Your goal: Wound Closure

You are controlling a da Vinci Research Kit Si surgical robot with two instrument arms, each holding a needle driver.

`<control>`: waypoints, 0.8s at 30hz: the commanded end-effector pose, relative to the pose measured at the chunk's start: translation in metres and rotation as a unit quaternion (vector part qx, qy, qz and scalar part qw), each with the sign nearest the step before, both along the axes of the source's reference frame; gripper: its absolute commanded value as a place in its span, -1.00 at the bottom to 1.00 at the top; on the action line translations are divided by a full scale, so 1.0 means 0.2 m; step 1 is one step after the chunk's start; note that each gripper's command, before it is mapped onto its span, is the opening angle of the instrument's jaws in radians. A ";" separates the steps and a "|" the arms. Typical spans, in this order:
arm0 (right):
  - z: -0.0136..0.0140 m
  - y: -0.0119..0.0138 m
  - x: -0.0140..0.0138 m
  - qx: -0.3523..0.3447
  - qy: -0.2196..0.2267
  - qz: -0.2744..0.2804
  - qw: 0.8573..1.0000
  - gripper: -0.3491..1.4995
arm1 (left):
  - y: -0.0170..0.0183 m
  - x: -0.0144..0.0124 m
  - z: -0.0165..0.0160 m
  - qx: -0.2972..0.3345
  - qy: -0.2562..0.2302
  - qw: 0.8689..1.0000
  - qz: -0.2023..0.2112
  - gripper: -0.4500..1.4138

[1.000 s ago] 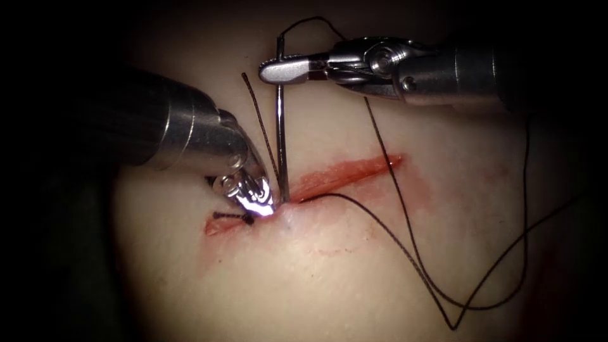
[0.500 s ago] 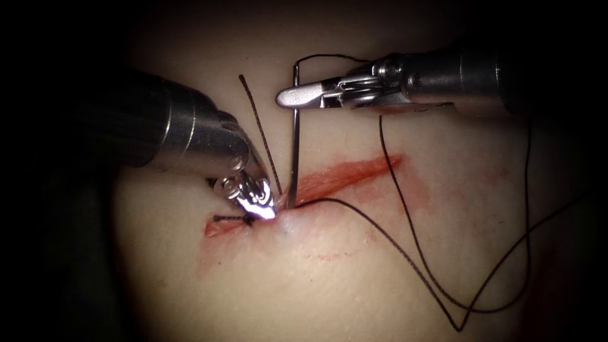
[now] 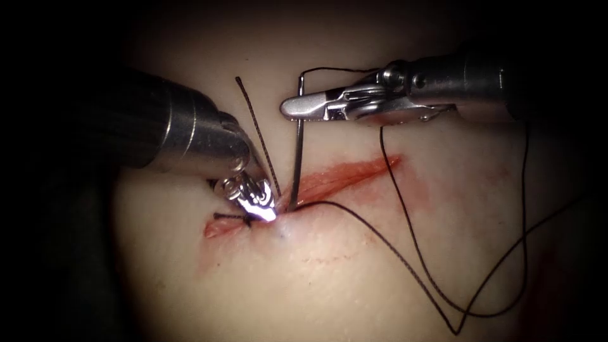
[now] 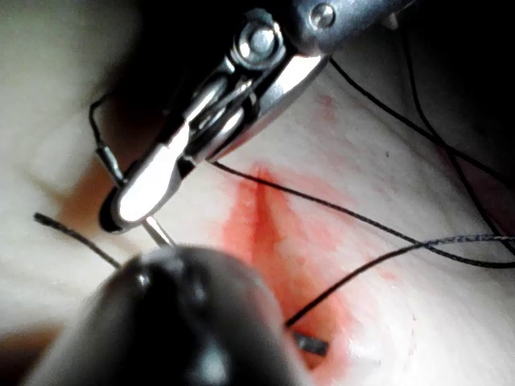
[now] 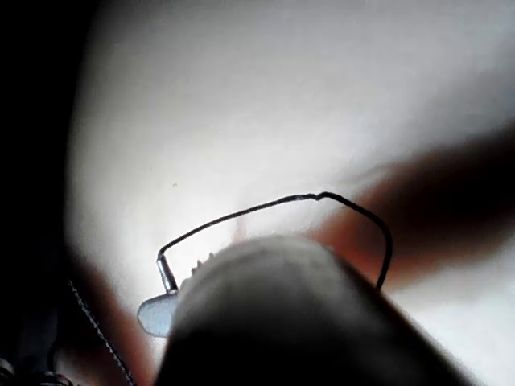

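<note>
1. On the left, we see the left end effector (image 3: 253,204) pressed down on the tissue (image 3: 329,285), right at the cut (image 3: 342,177), its tip just left of the spot where the needle meets the tissue. We cannot tell how far its jaws stand open, nor whether it has hold of anything.
2. Just beside it on its left lies a short dark cut end of thread (image 3: 229,217) across the narrow left end of the cut; a second loose thread end (image 3: 256,130) rises from beside its tip.
3. The needle (image 3: 297,152) stands nearly upright just right of the left end effector, its lower end in the tissue at the cut's edge, its upper, thread-bearing end above.
4. The right end effector (image 3: 304,106) is closed on the needle near that upper end. Over the last second it has carried that end rightward and the needle has tilted; we judge the needle is being worked through the cut's edge.
5. The next move calls for following the needle's curve, so it does not lever against the tissue, while the left end effector steadies the edge.
6. The thread (image 3: 443,297) runs from the needle's top and loops wide, below and right of the right end effector; that slack leaves room, but the two tools sit near each other.
</note>
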State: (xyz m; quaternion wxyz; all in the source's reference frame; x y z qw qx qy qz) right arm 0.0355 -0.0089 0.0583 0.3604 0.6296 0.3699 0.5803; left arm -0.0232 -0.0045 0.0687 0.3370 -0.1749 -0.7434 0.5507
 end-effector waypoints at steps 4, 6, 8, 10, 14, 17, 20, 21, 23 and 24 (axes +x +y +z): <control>-0.002 -0.003 0.006 0.031 0.003 0.001 1.000 -1.00 | -0.001 -0.002 0.003 0.000 0.000 1.000 0.000 -1.00; -0.002 -0.006 0.006 0.048 0.002 0.002 0.999 -1.00 | -0.001 -0.002 0.003 0.000 0.000 1.000 0.000 -1.00; -0.002 -0.008 0.005 0.061 0.002 0.002 0.998 -1.00 | -0.001 -0.002 0.003 0.000 0.000 1.000 0.000 -1.00; -0.002 -0.010 0.004 0.068 -0.004 0.001 0.998 -1.00 | -0.001 -0.002 0.003 0.000 0.000 1.000 0.001 -1.00; -0.001 -0.011 0.003 0.081 -0.016 0.000 0.997 -1.00 | -0.001 -0.002 0.003 0.000 0.000 1.000 0.001 -1.00; -0.001 -0.012 0.004 0.083 -0.016 0.000 0.996 -1.00 | -0.001 -0.002 0.003 0.000 0.000 1.000 0.001 -1.00; -0.003 -0.014 0.005 0.089 -0.014 -0.001 0.996 -1.00 | -0.001 -0.002 0.003 0.000 -0.001 1.000 0.001 -1.00; -0.003 -0.014 0.005 0.095 -0.013 -0.001 0.995 -1.00 | -0.001 -0.002 0.003 0.000 -0.001 1.000 0.001 -1.00; -0.004 -0.016 0.006 0.101 -0.010 0.000 0.995 -1.00 | -0.001 -0.002 0.003 0.000 -0.001 1.000 0.001 -1.00; -0.005 -0.016 0.007 0.104 -0.007 0.001 0.995 -1.00 | -0.001 -0.002 0.003 0.000 -0.001 1.000 0.001 -1.00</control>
